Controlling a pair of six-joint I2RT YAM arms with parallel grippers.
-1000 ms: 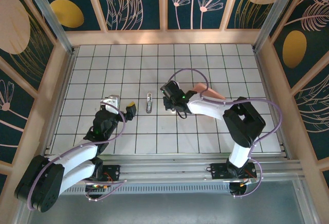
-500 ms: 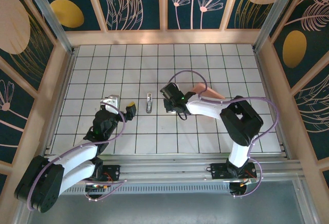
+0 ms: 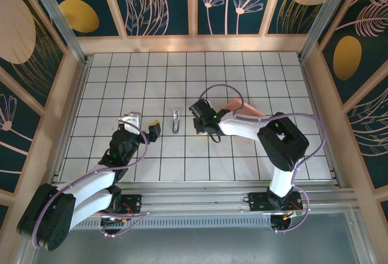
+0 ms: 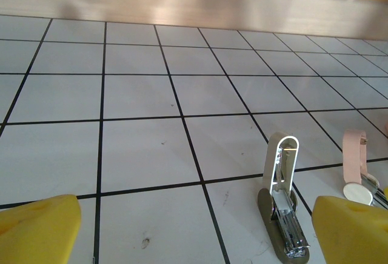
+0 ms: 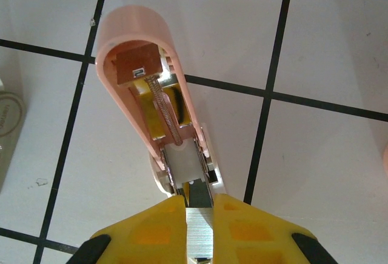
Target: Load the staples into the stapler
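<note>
Up close, right jaws pinch the staples (image 5: 200,235)

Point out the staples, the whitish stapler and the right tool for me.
staples (image 5: 200,235): right wrist view, on the ridged silver strip.
whitish stapler (image 4: 286,224): left wrist view, on its metal rail.
right tool (image 5: 200,203): right wrist view, midway between yellow fingertips.
</note>
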